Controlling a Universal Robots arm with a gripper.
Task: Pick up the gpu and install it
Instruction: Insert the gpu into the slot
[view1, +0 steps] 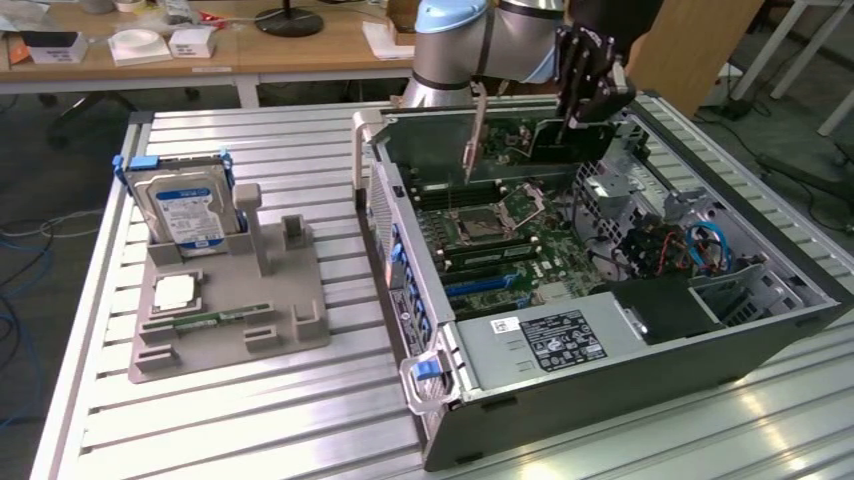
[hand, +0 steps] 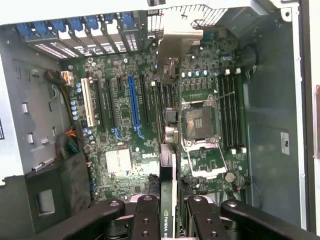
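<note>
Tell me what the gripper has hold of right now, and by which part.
The gripper holds the gpu, pinched across its two flat faces at the upper edge, away from the silver bracket, above the open computer case.

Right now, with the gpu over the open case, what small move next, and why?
Probably a small sideways shift toward the long blue slot before lowering: the gpu, clamped in the jaws, hangs edge-on above the motherboard, seemingly offset from that slot.
</note>
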